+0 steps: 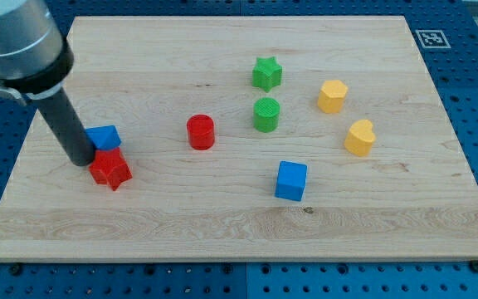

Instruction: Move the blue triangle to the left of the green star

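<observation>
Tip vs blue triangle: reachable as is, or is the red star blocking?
Probably yes. My tip already sits against the blue triangle on its left side in the view. The red star touches the triangle from below, not between them, though it may get dragged along.

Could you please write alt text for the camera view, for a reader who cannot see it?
My tip rests on a wooden board, touching the blue triangle and red star at the view's left. Farther right lie a red cylinder, green star, green cylinder, blue cube and two yellow blocks.
</observation>
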